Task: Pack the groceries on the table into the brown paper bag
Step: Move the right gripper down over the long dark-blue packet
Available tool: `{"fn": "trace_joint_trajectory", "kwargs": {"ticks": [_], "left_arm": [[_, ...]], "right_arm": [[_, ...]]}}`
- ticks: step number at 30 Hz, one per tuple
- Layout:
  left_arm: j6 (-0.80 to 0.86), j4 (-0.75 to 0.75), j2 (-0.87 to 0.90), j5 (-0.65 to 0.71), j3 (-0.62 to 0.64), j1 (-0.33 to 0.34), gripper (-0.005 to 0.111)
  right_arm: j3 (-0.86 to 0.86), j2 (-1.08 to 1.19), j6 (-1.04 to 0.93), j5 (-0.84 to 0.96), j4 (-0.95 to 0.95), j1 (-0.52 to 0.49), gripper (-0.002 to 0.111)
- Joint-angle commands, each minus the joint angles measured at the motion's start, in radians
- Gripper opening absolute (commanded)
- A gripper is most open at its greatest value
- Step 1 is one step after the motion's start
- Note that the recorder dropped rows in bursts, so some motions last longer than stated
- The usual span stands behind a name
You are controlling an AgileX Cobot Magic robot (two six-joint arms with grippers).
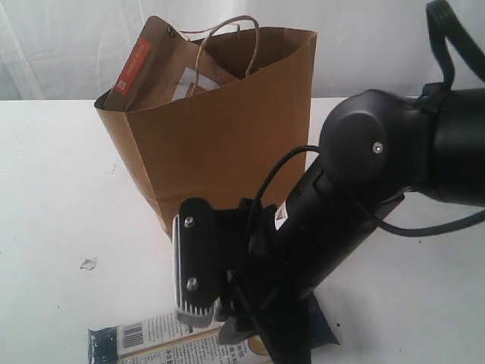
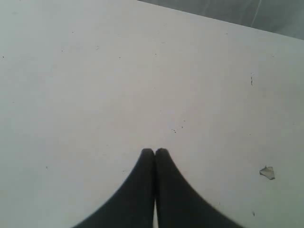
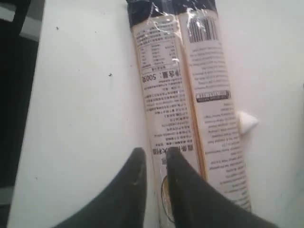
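The brown paper bag [image 1: 220, 136] stands upright at the back middle of the white table [image 1: 53, 189]. A brown pouch with an orange label [image 1: 135, 67] sticks out of its top. The long blue-white packet [image 1: 163, 337] lies flat at the table's front edge, partly under my right arm [image 1: 341, 220]. In the right wrist view, my right gripper [image 3: 156, 154] hovers over one long edge of the packet [image 3: 190, 95], jaws a little apart, holding nothing. My left gripper [image 2: 154, 152] is shut and empty over bare table.
A small crumpled white scrap [image 1: 89, 264] lies left of the packet, also seen as a scrap [image 2: 267, 172] in the left wrist view. Another scrap [image 3: 247, 122] touches the packet's side. A white curtain hangs behind the table.
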Motion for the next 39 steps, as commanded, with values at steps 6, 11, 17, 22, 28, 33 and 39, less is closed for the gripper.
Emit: {"fn": "trace_joint_trajectory", "kwargs": {"ticks": [6,11,17,22,28,33,39], "left_arm": [[-0.005,-0.006,-0.016,-0.003,0.150,-0.007,0.000],[-0.005,-0.005,-0.025,-0.100,0.178,-0.007,0.000],[-0.005,-0.005,-0.025,-0.130,0.178,-0.007,0.000],[-0.005,-0.005,-0.025,-0.133,0.178,-0.007,0.000],[-0.005,-0.005,-0.025,-0.133,0.178,-0.007,0.000],[-0.005,-0.005,-0.025,-0.133,0.178,-0.007,0.000],[-0.005,-0.005,-0.025,-0.133,0.178,-0.007,0.000]], "right_arm": [[-0.007,0.044,-0.106,-0.076,0.006,0.105,0.074],[-0.005,0.082,-0.106,-0.152,0.056,0.130,0.073],[-0.005,0.085,-0.061,-0.156,0.173,0.130,0.073],[-0.005,0.085,0.003,-0.145,0.191,0.130,0.073],[-0.005,0.085,0.048,-0.130,0.189,0.130,0.074],[-0.005,0.085,0.089,-0.065,0.185,0.130,0.086],[-0.005,0.124,0.197,-0.106,0.187,0.130,0.086]]}}
